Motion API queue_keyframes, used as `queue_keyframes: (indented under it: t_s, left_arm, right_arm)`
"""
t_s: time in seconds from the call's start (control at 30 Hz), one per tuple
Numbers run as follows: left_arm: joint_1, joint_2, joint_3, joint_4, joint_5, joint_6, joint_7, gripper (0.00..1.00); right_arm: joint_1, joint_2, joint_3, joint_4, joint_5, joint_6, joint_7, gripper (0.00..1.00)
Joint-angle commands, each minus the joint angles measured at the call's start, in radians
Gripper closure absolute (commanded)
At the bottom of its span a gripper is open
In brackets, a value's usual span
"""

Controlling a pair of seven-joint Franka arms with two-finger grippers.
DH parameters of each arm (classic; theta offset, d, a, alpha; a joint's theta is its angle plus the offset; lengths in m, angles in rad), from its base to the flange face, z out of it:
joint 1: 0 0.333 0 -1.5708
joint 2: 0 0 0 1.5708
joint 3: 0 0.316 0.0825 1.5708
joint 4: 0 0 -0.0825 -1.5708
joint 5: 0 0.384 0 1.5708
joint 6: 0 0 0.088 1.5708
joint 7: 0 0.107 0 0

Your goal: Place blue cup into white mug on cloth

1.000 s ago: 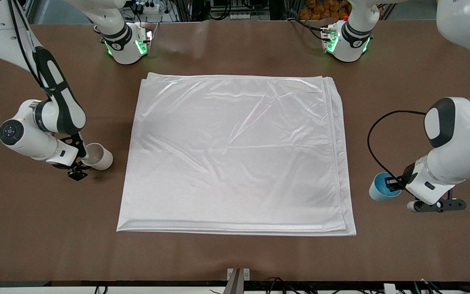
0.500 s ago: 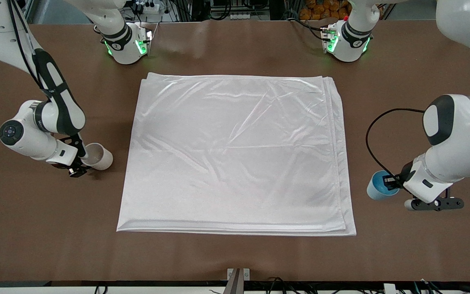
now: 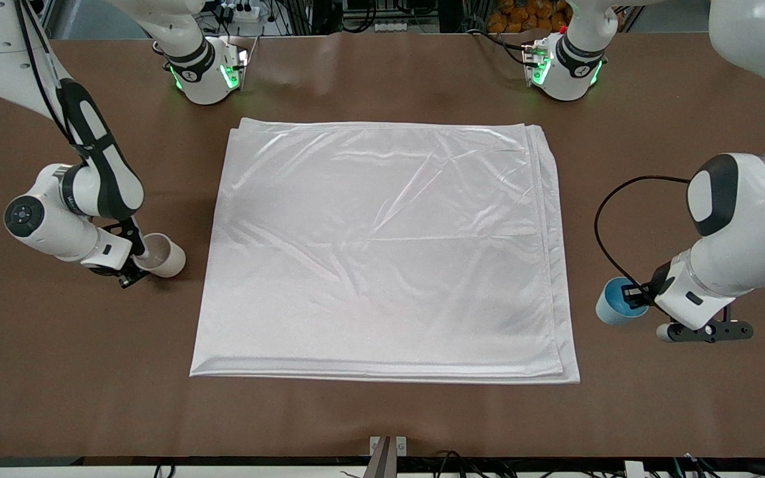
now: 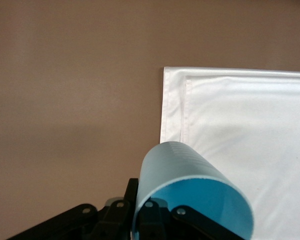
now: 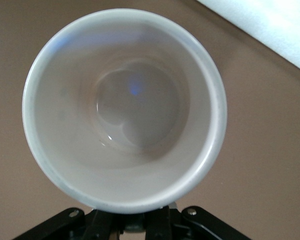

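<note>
We hold the cup clamped in our left gripper beside the cloth, our right gripper clamped on the mug at the cloth's right-arm end.

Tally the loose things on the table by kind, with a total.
Blue cup: 1
White mug: 1
Cloth: 1
Total: 3
</note>
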Motion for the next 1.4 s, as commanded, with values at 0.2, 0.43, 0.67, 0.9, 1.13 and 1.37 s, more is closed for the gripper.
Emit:
queue_keyframes:
  t_s: [0.2, 0.43, 0.67, 0.9, 1.13, 1.37]
  left_arm:
    - [-0.002, -0.048, -0.025, -0.009, 0.016, -0.032, 0.007, 1.0]
    - [-0.001, -0.05, -0.025, -0.009, 0.016, -0.036, 0.007, 1.0]
    - [-0.001, -0.05, -0.025, -0.009, 0.016, -0.036, 0.009, 1.0]
    - [-0.002, -0.05, -0.025, -0.011, 0.016, -0.038, 0.006, 1.0]
    - [-0.005, -0.051, -0.027, -0.011, 0.016, -0.036, 0.007, 1.0]
    - [-0.005, -0.053, -0.024, -0.009, 0.016, -0.036, 0.009, 1.0]
  right_arm:
    - [0.0, -0.059, 0.011, -0.004, 0.138, -0.043, -0.007, 1.0]
    - [0.069, -0.105, 0.009, -0.006, 0.156, -0.107, 0.107, 1.0]
    - [0.15, -0.124, 0.009, -0.006, 0.156, -0.12, 0.242, 1.0]
    - [0.231, -0.125, 0.007, -0.007, 0.155, -0.121, 0.384, 1.0]
    - [0.317, -0.147, 0.006, -0.01, 0.147, -0.155, 0.521, 1.0]
    - [0.419, -0.157, 0.003, -0.013, 0.13, -0.172, 0.673, 1.0]
